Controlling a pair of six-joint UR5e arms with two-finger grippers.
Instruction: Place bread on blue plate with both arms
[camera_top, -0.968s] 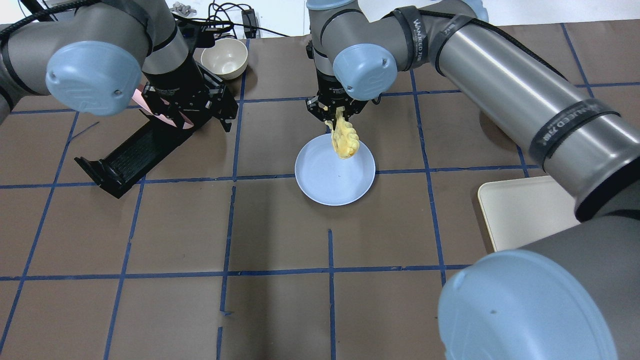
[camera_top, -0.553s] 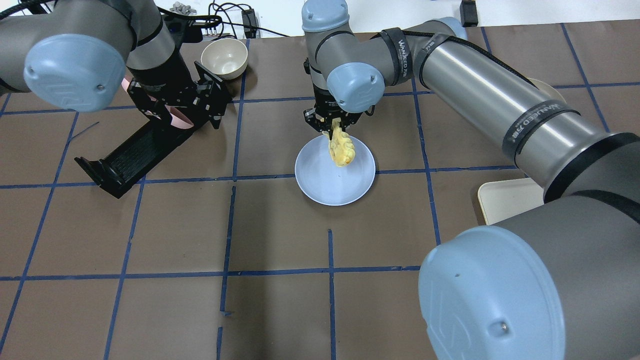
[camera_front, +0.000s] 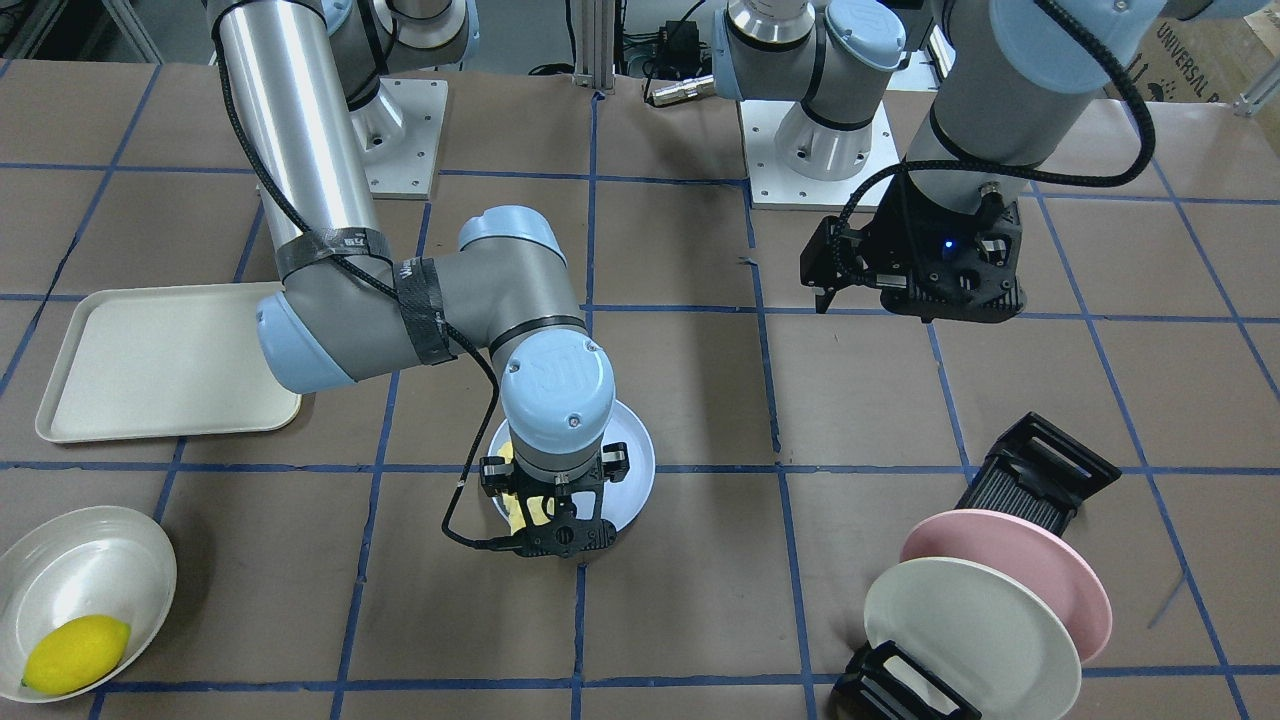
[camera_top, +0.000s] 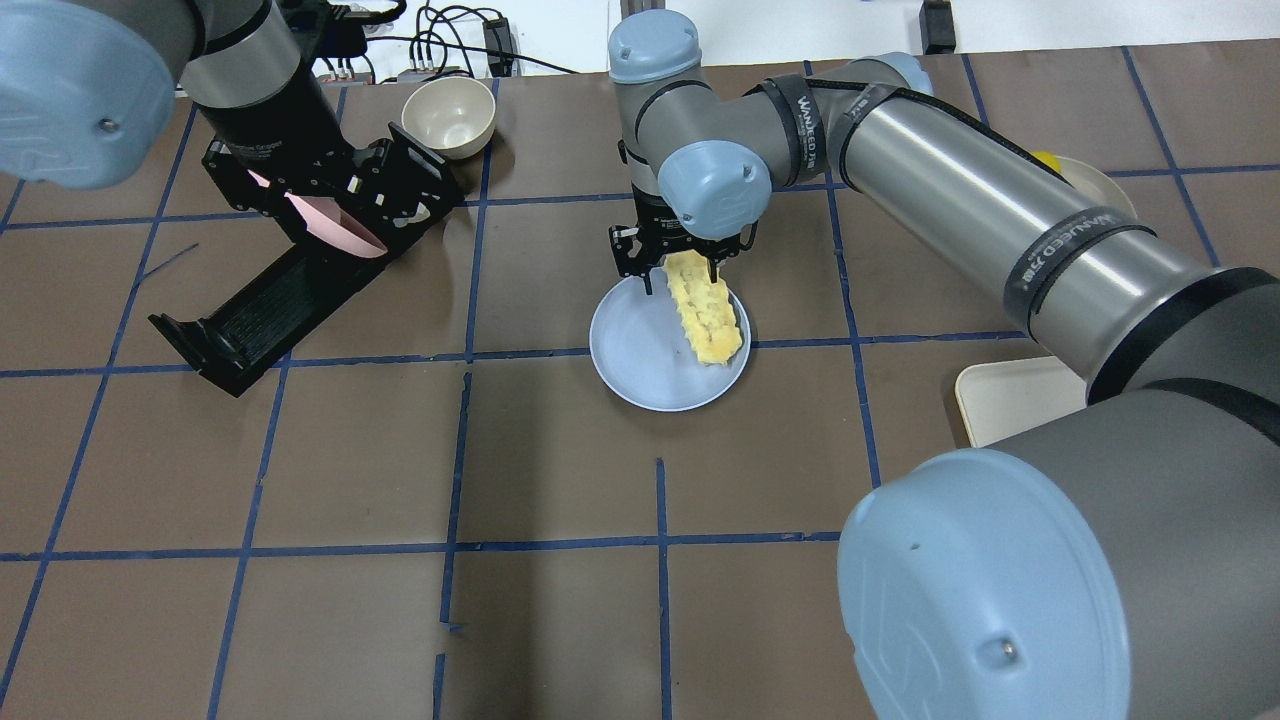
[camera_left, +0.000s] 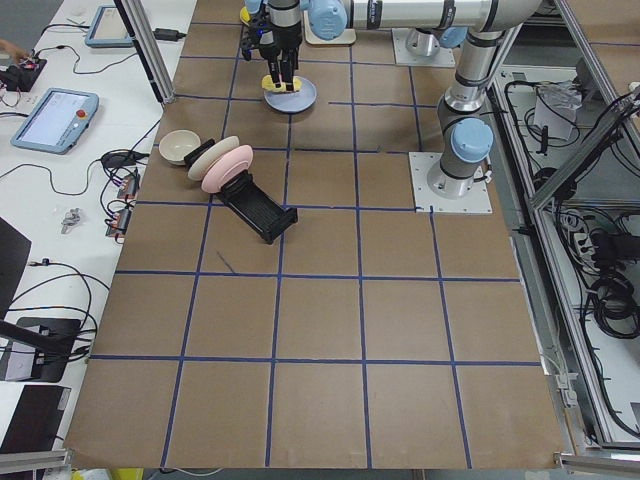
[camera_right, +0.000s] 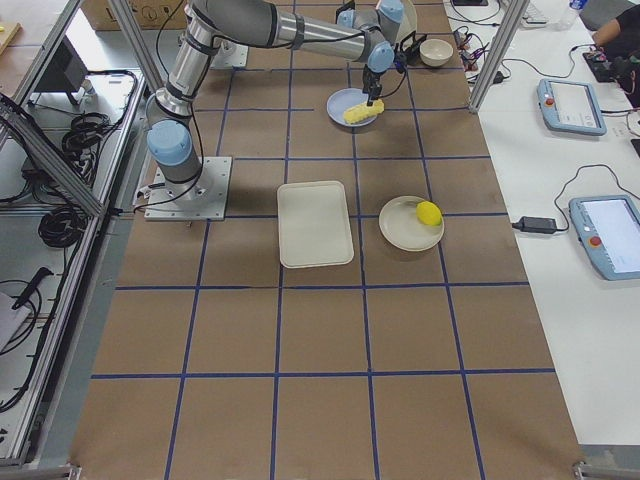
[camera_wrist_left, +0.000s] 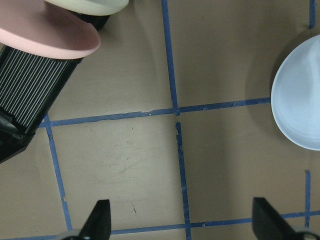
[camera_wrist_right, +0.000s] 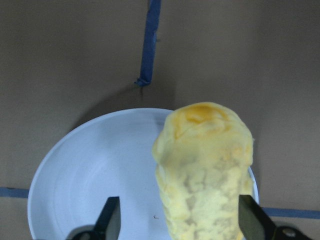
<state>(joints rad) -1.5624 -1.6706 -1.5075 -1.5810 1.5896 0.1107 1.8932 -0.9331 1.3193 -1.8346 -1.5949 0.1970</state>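
Observation:
The bread (camera_top: 708, 312) lies flat along the right side of the blue plate (camera_top: 635, 365). My right gripper (camera_top: 680, 272) hovers over the plate's far edge. It is open. In the right wrist view its fingertips (camera_wrist_right: 111, 220) stand on either side of the bread (camera_wrist_right: 205, 170), and the left one is clear of the loaf on the plate (camera_wrist_right: 90, 170). My left gripper (camera_wrist_left: 182, 225) is open and empty. It hangs above bare table to the left of the plate (camera_wrist_left: 300, 95), near the dish rack (camera_top: 270, 300).
A black dish rack (camera_front: 1040, 475) holds a pink plate (camera_front: 1040, 570) and a cream plate (camera_front: 960, 625). A cream bowl (camera_top: 448, 115) stands at the back. A cream tray (camera_front: 160, 360) and a bowl (camera_front: 90, 560) with a lemon (camera_front: 75, 652) are on my right side.
The bread hung from the shut right gripper over the plate; it now lies flat on the plate and the gripper has opened. My left arm has risen a little.

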